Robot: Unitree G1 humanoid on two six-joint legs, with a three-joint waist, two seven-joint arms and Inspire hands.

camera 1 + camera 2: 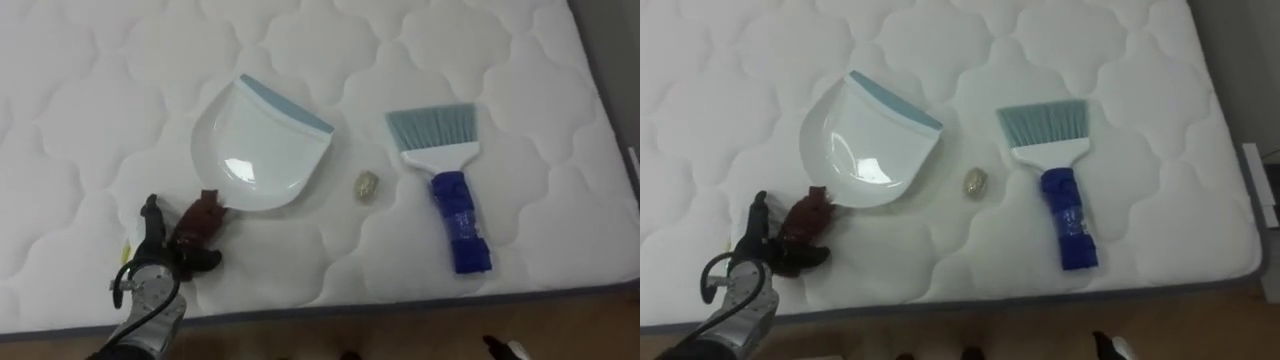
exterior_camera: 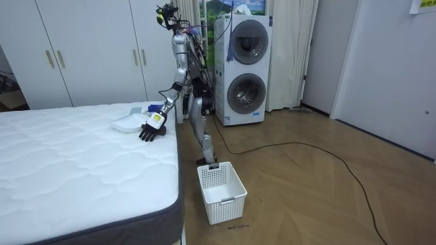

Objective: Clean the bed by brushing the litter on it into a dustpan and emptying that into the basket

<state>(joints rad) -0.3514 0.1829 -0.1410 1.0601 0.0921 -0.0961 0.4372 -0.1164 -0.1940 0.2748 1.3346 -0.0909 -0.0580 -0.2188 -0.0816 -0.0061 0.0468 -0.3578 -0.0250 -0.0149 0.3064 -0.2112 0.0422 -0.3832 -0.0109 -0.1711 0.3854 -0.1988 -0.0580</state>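
Note:
A white dustpan [image 1: 258, 148] with a blue lip lies on the white quilted mattress [image 1: 90, 110], its reddish-brown handle [image 1: 201, 217] pointing toward me. My left hand [image 1: 160, 258] is at that handle's end, fingers loosely spread and not closed round it; the room view has it low over the bed's edge [image 2: 152, 128]. A small crumpled scrap [image 1: 366, 184] lies between the dustpan and a brush [image 1: 448, 180] with pale blue bristles and a blue handle. A sliver of my right hand [image 1: 505, 348] shows at the bottom edge.
The mattress's near edge [image 1: 400, 300] runs along the bottom, with wooden floor below it. In the room view I stand at the bed's far corner, a white basket [image 2: 221, 191] on the floor beside me and stacked washing machines [image 2: 244, 68] behind.

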